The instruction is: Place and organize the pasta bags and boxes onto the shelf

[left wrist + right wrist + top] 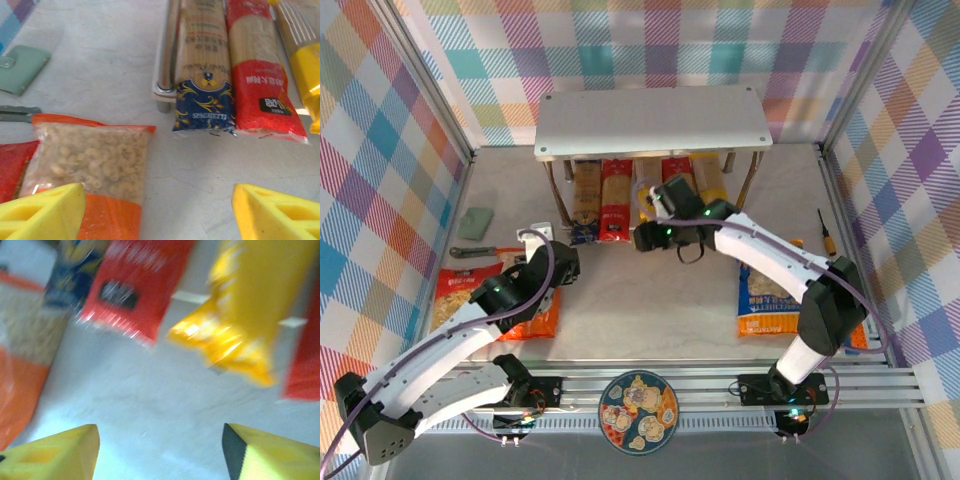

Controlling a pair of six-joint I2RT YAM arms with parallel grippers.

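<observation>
Tan-brown spaghetti pack, navy-ended, beside a red pack; left fingers and right fingers spread, empty.

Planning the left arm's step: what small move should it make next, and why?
Probably shift the left gripper left and down over the orange bag: its jaws stand open and empty, and the bag lies flat, not yet on the shelf.

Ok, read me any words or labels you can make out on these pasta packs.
"SPAGHETTI": on the blue end of the tan-brown spaghetti pack.
black label on the red spaghetti pack: too blurred to read.
brown print higher up the tan-brown pack: too blurred to read.
</observation>
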